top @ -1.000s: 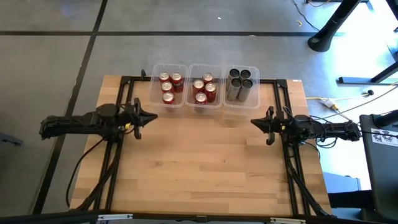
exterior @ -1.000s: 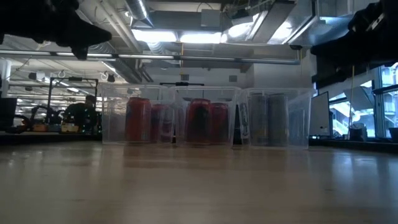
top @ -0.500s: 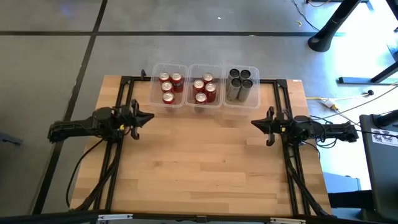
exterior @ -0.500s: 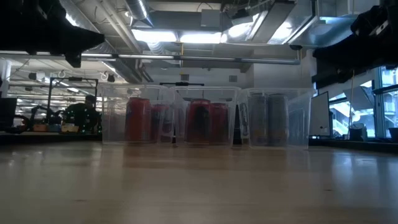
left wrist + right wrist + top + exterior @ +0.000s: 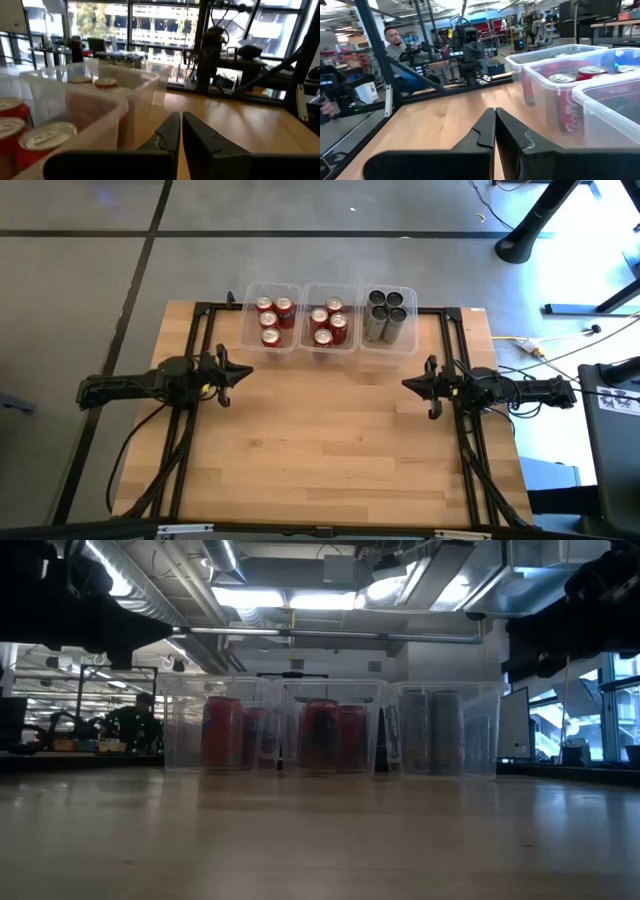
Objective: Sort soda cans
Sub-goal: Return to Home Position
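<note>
From above, the wooden table (image 5: 330,450) carries three clear bins in a row along its far edge. The left bin (image 5: 248,330) holds four red soda cans (image 5: 270,320), the middle bin (image 5: 330,349) four more, and the right bin (image 5: 388,349) the dark grey soda cans (image 5: 388,315), all upright. The left arm (image 5: 130,387) lies stretched level over the table's left side, pointing inward, with the left gripper (image 5: 243,372) near the left bin and apart from it. The right arm (image 5: 530,388) mirrors it from the right side, its right gripper (image 5: 407,383) near the right bin and clear of it. At table height both arms show only as dark shapes (image 5: 70,610) (image 5: 580,610) high above the boards. The cans stand behind the bins' clear walls, red (image 5: 222,732) at left and middle, grey (image 5: 430,730) at right. The left wrist camera shows its fingers (image 5: 167,132) pressed together on nothing, with red cans (image 5: 47,135) in the bin beside them. The right wrist camera likewise shows its fingers (image 5: 487,127) closed and empty. Red cans (image 5: 565,100) sit in a bin alongside, and a person (image 5: 395,42) is in the room beyond the table.
</note>
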Tool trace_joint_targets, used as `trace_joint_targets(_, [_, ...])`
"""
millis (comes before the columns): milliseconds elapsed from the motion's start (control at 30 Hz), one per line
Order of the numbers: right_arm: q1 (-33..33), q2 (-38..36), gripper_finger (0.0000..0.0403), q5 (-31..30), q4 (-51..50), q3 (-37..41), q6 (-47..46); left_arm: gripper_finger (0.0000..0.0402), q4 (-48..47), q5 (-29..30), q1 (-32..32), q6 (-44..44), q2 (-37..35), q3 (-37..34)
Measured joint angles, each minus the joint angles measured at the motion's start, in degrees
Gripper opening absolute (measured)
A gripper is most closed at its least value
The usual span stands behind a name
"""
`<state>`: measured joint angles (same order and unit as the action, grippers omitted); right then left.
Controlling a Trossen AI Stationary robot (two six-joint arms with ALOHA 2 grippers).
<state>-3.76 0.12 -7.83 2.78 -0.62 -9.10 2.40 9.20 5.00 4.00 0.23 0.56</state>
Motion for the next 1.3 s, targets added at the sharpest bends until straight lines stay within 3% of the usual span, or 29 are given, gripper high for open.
trace_joint_targets(300, [0.01,0.13,0.0012,8.01,-1.71,0.10,1.35,0.0013,-0.33,-0.01,0.01,-2.41,0.67,0.00])
trace_joint_targets(1300, [0.01,0.50,0.0012,7.45,-2.00,0.22,3.38,0.0013,-0.34,-0.01,0.01,-2.53,0.68,0.00])
